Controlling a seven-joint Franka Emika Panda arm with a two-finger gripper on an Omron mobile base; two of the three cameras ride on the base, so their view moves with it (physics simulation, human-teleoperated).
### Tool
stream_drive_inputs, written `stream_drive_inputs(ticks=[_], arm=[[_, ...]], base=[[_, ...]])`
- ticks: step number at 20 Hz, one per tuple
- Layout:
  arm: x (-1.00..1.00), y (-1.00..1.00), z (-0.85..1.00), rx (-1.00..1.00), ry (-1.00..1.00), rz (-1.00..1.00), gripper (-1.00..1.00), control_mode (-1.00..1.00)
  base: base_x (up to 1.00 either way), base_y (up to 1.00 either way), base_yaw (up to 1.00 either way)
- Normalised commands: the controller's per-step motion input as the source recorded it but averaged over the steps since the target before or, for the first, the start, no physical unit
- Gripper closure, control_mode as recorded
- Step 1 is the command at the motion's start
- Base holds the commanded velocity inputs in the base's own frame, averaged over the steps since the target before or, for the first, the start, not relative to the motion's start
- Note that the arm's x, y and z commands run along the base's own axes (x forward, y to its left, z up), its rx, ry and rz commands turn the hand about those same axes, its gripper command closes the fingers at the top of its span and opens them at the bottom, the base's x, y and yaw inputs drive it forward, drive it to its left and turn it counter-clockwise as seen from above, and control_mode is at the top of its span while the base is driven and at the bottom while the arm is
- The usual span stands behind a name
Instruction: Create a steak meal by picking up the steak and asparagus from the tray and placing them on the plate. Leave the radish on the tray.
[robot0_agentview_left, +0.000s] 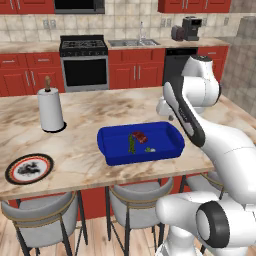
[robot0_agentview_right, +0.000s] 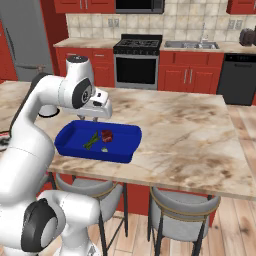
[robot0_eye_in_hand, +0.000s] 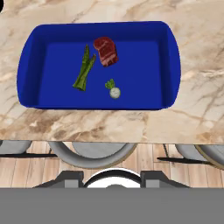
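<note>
Steak (robot0_eye_in_hand: 106, 51), asparagus (robot0_eye_in_hand: 84, 68), radish (robot0_eye_in_hand: 113, 89) in tray (robot0_eye_in_hand: 173, 61), claw (robot0_agentview_right: 87, 119) possibly open above

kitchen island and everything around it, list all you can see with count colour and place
tray: 1, bright blue, on the island near its front edge
steak: 1, dark red, inside the tray
asparagus: 1 bundle, dark green, in the tray beside the steak
radish: 1, pale green and white, in the tray, apart from the steak
plate: 1, red-and-black rim, white face, on the island away from the tray
paper towel roll: 1, white, upright on the island behind the plate
stools: at least 3, grey, tucked under the island's front
stove: 1, black, back wall
sink: 1, grey, back counter
coffee machine: 1, dark, back counter
tool: 1, white, above the tray's rear edge, carrying nothing
</note>
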Motion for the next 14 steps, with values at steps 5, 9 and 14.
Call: stream_drive_inputs(ticks=[5, 9, 14], arm=[[0.00, 0.29, -0.19, -0.09, 0.00, 0.00, -1.00, -1.00], [0.00, 0.41, -0.42, -0.06, -0.01, 0.00, -1.00, -1.00], [0.00, 0.33, -0.46, 0.00, -0.03, -0.01, -1.00, -1.00]], base=[[0.00, 0.00, 0.00], [0.00, 0.00, 0.00], [0.00, 0.00, 0.00]])
